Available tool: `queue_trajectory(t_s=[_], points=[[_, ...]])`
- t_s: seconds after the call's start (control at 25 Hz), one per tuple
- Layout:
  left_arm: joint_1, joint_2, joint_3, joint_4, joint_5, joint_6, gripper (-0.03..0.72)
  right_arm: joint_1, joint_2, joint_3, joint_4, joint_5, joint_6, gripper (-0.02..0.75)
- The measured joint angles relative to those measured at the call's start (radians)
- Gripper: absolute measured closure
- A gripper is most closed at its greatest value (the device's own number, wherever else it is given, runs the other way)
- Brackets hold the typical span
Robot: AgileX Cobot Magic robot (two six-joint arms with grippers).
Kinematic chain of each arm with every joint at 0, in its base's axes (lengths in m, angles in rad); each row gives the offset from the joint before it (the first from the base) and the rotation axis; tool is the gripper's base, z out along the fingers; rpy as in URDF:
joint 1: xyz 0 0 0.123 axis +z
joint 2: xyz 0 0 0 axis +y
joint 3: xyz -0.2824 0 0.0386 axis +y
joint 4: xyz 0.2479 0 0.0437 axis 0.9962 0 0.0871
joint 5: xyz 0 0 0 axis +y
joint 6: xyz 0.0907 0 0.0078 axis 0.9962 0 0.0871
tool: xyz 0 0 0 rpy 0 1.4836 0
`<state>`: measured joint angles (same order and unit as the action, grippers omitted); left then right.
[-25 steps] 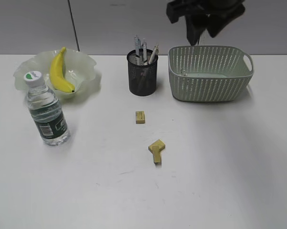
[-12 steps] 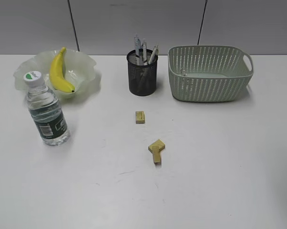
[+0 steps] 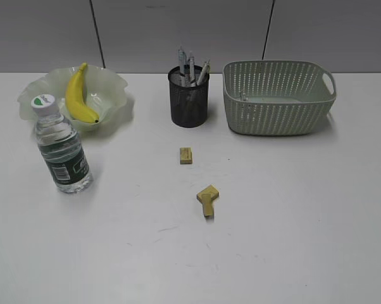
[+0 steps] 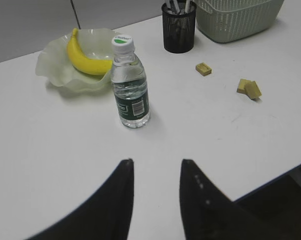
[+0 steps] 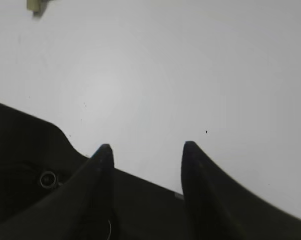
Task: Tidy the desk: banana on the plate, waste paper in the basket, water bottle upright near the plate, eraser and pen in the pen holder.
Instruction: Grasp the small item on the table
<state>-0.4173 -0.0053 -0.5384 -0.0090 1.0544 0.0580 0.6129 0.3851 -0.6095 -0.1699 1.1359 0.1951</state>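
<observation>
lying in the plate point(image 3: 118, 95), the banana point(image 3: 78, 95) has its stem toward the back wall and its dark tip toward the front; the plate is at the back left of the desk point(image 3: 292, 215). the water bottle point(image 3: 61, 147) stands upright just in front of the plate, a little to its left, with the white cap on top and the dark green label turned to the camera. the pen holder point(image 3: 189, 98) stands at the back middle of the desk, with several pens point(image 3: 192, 68) upright inside it. the basket point(image 3: 278, 96) is just beside it on the right, near but not touching; something small and pale lies on the basket floor, and i cannot tell what it is. in front of the pen holder a small yellowish eraser point(image 3: 186, 155) lies on the bare desk. nearer to the front there are two more yellowish eraser pieces point(image 3: 207, 198) touching each other.

in the left wrist view the left gripper point(image 4: 155, 172) hangs above the front left part of the desk, its jaws partly apart, and nothing is between them. in the right wrist view the right gripper point(image 5: 144, 152) is over the desk edge, its jaws about half apart and also with nothing inside. both grippers are well apart from all the objects.
</observation>
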Motion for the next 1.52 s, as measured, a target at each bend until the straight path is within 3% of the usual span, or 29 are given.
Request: queue_trajectory(t_s=[0.36, 0.64, 0.8, 1.04, 1.12, 1.24, 1.52], points=[[0.000, 0.278, -0.069, -0.060, -0.173, 0.032, 0.450, 0.000, -0.344, 0.095, 0.011, -0.072, -0.033, 0.375], [0.000, 0.695, -0.159, -0.248, -0.375, 0.210, 0.449, 0.000, -0.360, 0.098, 0.030, -0.091, -0.070, 0.375], [-0.004, 0.964, -0.245, -0.337, -0.406, 0.238, 0.448, 0.000, -0.360, 0.099, 0.034, -0.091, -0.081, 0.375], [-0.131, 1.268, -0.398, -0.388, -0.430, 0.243, 0.447, 0.000, -0.360, 0.099, 0.037, -0.092, -0.082, 0.375], [-0.188, 1.360, -0.456, -0.395, -0.435, 0.222, 0.442, 0.000, -0.360, 0.099, 0.037, -0.092, -0.082, 0.375], [-0.244, 1.510, -0.544, -0.401, -0.431, 0.097, 0.424, 0.000, -0.360, 0.099, 0.037, -0.092, -0.082, 0.375], [-0.311, 1.794, -0.768, -0.401, -0.337, -0.114, 0.358, 0.000, -0.360, 0.099, 0.037, -0.092, -0.084, 0.377]])
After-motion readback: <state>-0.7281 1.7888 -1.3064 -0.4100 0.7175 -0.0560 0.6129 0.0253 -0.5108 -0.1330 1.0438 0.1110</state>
